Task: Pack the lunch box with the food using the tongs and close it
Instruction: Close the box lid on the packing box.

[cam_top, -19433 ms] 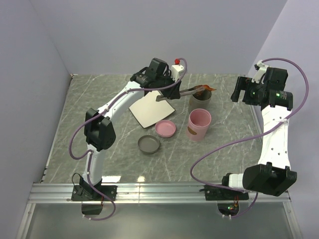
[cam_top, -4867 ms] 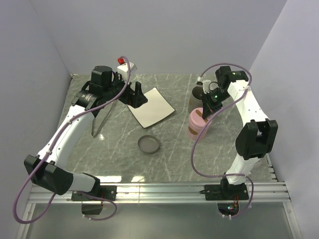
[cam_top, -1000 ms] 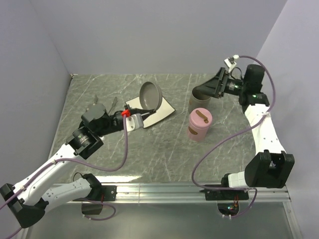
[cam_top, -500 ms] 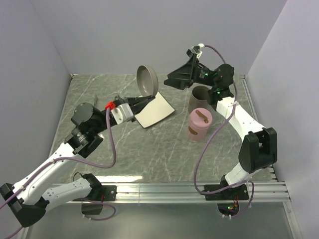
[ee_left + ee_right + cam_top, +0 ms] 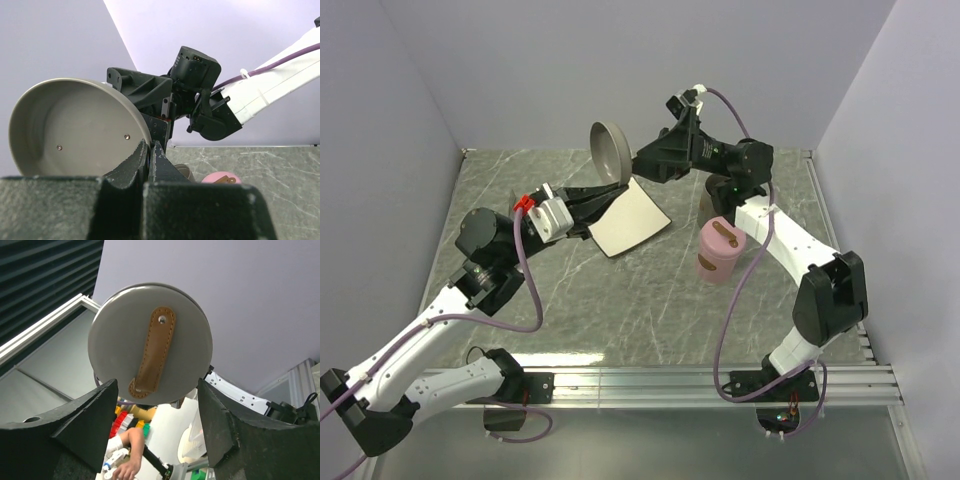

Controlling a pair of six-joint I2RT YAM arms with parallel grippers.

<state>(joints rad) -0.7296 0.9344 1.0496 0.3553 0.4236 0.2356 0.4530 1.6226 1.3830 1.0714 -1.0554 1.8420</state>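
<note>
No food is seen on the white plate and the pink box toward the worktop's right edge is capped, so only closing seems left: the grey lid is held aloft, pinched by the left jaws, faced by the parted, empty right jaws.

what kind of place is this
Probably a robotics lab test cell, not a kitchen: a left arm and right arm bolted to an aluminium rail, a marble-pattern table boxed in by plain lilac panels, and purple cables looping to the arms.
</note>
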